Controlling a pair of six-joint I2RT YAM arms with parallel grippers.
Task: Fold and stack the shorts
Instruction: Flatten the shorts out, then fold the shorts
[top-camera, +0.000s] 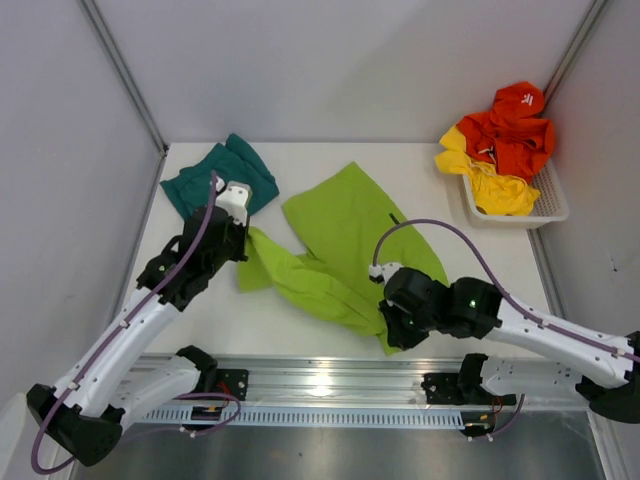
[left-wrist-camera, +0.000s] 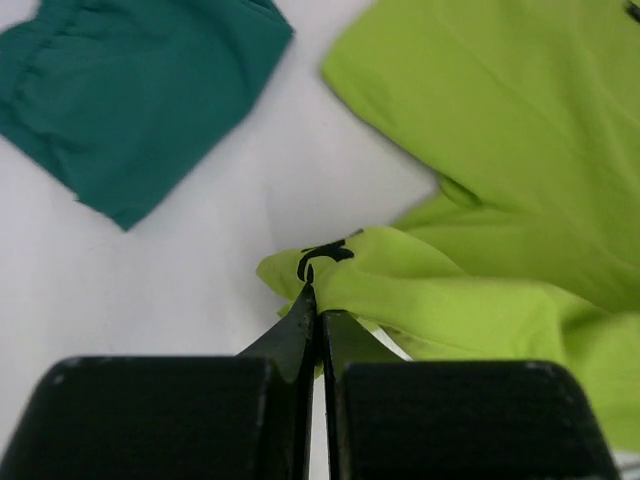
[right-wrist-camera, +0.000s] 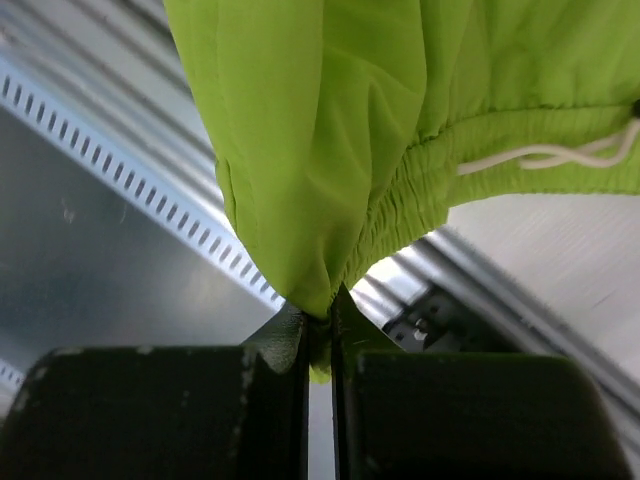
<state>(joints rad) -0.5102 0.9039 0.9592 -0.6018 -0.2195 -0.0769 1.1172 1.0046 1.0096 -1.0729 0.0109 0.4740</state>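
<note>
White basket (top-camera: 549, 204) holding red-orange cloth (top-camera: 515, 128) and yellow cloth (top-camera: 497, 188), far right on the table (top-camera: 255, 322)

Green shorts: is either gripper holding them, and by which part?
Both hold the green shorts: left gripper pinches a corner by the black logo; right gripper pinches the edge beside the waistband.

no word or number could be read. just beyond the tips of the left pincer (left-wrist-camera: 312, 292), a small black logo (left-wrist-camera: 325, 256) stood on the lime green shorts (left-wrist-camera: 500, 120), its shape unclear. well beyond the right pincer (top-camera: 393, 335), a white mark (top-camera: 524, 100) sat on the orange garment (top-camera: 515, 135) in the basket (top-camera: 552, 205), too small to read.
</note>
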